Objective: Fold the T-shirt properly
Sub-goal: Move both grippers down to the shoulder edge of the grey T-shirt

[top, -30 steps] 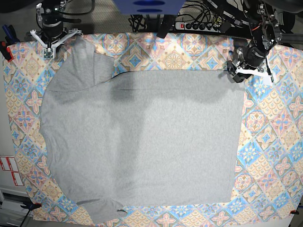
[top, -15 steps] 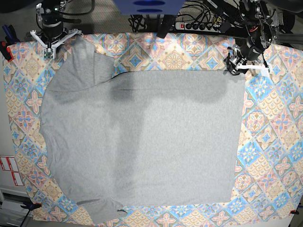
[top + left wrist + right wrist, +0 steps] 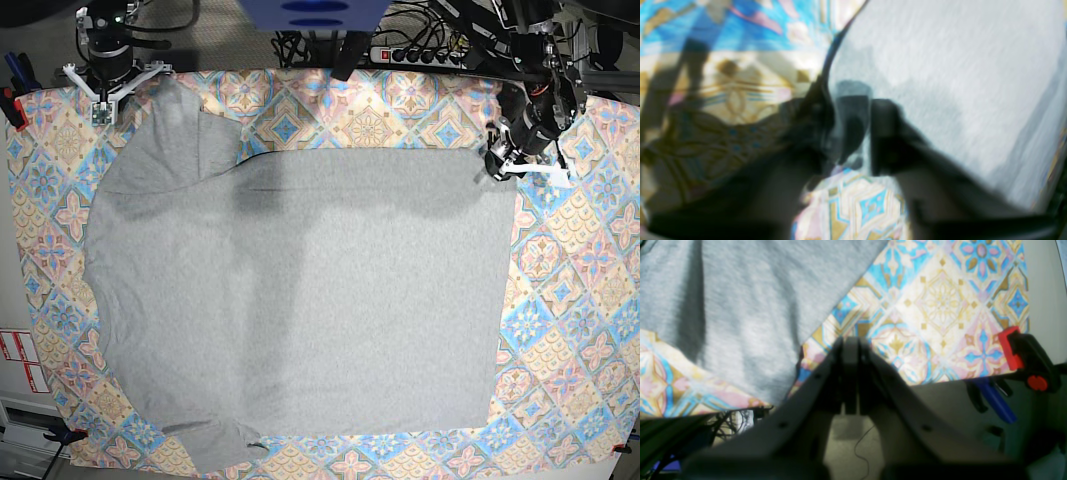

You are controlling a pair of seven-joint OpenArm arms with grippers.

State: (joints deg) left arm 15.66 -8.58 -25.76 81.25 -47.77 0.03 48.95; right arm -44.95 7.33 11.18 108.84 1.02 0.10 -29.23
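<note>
The grey T-shirt [image 3: 300,300] lies spread flat on the patterned tablecloth [image 3: 590,300], one sleeve reaching toward the back left. My left gripper [image 3: 497,165] is down at the shirt's back right corner. In the blurred left wrist view its dark fingers [image 3: 888,133] stand close together astride the T-shirt's [image 3: 957,66] edge; whether they pinch the cloth is unclear. My right gripper [image 3: 104,95] hovers at the back left corner. In the right wrist view this gripper [image 3: 850,343] is shut on nothing, just beside the sleeve [image 3: 740,290].
Red clamps [image 3: 1010,346] [image 3: 10,105] hold the tablecloth at the left edge. A power strip [image 3: 420,55] and cables run behind the table's back edge. Bare tablecloth borders the shirt on the right and in front.
The left gripper has come down and slightly toward the front onto the shirt's back right corner, and its fingers are slightly wider apart. The right arm has not moved.
</note>
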